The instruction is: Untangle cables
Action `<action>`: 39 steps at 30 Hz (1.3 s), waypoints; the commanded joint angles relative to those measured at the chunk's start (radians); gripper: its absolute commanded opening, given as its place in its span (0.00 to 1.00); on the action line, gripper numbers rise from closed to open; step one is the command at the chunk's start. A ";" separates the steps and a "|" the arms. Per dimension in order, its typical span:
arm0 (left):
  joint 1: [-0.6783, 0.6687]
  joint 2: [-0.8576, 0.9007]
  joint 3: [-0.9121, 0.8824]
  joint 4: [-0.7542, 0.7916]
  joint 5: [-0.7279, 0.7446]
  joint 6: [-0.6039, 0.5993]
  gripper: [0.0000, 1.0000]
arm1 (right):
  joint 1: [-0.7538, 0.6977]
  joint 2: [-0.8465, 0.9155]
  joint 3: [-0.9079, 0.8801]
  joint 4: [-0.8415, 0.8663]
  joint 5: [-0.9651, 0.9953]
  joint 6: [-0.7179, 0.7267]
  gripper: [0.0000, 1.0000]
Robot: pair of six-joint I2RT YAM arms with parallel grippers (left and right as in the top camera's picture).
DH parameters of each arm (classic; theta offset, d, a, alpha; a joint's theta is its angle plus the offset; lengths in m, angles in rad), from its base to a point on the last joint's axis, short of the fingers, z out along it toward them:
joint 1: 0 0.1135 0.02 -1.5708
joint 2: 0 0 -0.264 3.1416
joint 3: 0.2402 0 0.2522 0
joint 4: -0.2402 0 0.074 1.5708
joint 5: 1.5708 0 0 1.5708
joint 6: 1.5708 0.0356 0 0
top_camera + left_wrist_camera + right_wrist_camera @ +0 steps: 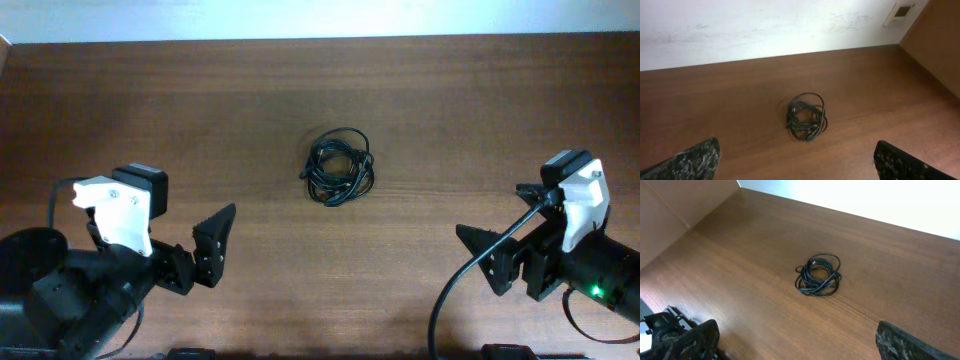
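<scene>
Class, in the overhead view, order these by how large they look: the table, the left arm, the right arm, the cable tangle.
1. table
2. left arm and right arm: both cut off by the frame and nearer the camera, so unranked between them
3. cable tangle, smallest

From where I stand, the left arm (70, 290) sits low, well to the left of the tangle of cables (340, 167) and nearer the table's front edge. The left gripper (214, 246) points toward the tangle with its jaws spread wide, well short of it. The right arm (600, 280) mirrors it, well to the right of the tangle, with a small green light (597, 292) glowing on its body. The right gripper (488, 258) is also agape and aimed at the tangle, touching nothing. Each wrist carries a white housing (115, 210).
</scene>
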 commanded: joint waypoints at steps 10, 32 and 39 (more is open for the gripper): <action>-0.002 0.259 -0.031 0.001 -0.190 -0.006 0.99 | -0.006 0.196 0.012 0.143 0.028 0.083 0.99; -0.033 0.676 -0.031 0.207 0.282 0.294 0.99 | 0.337 1.088 0.012 0.430 0.285 0.597 0.73; -0.033 0.589 -0.031 0.201 0.353 0.290 0.99 | 0.439 1.223 0.012 0.576 0.403 0.607 0.44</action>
